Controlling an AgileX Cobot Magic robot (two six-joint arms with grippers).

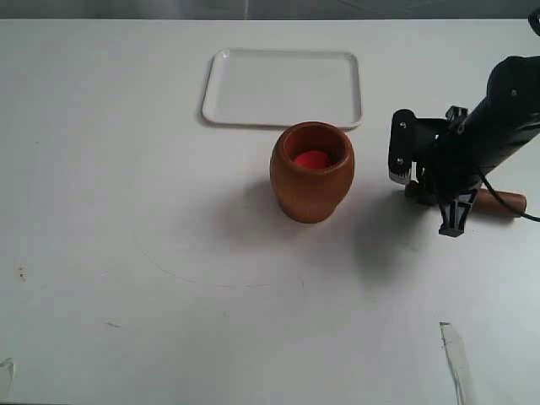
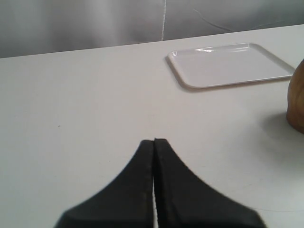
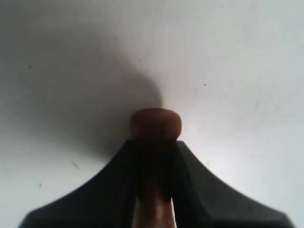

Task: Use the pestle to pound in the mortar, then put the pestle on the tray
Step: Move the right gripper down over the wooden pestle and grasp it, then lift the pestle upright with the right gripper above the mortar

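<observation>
Pestle: slim dark-brown wooden pestle (image 1: pixel 506 202), lying flat on the white table (image 1: pixel 126 211), well to the right of the mortar in the exterior view.
Pestle axis: runs roughly left to right across the exterior view, one end towards the mortar, the other pointing away from it.
Right gripper (image 1: pixel 456 221): lowered over the mortar-side end of the pestle. The right wrist view shows its black fingers (image 3: pixel 118 166) pressed to both sides of the shaft with no gap, so it is clamped on the pestle. The rounded end (image 3: pixel 156 123) shows just past the fingertips.
Lift status: judged not yet raised, as the pestle appears to rest on the table.
Left gripper (image 2: pixel 154 142): fingers pressed together, holding nothing. It is out of the exterior view and far from the pestle.
Nearer arm: the right, already on the pestle.
Mortar: barrel-shaped reddish-brown wooden mortar (image 1: pixel 311 173), upright at mid-table, with a red lump (image 1: pixel 312 159) inside.
Tray: flat white rectangular plastic tray (image 1: pixel 283 87), bare, just behind the mortar.
Coming move: judged to be lifting the pestle, tipping it upright, and carrying it left over the mortar's mouth.
</observation>
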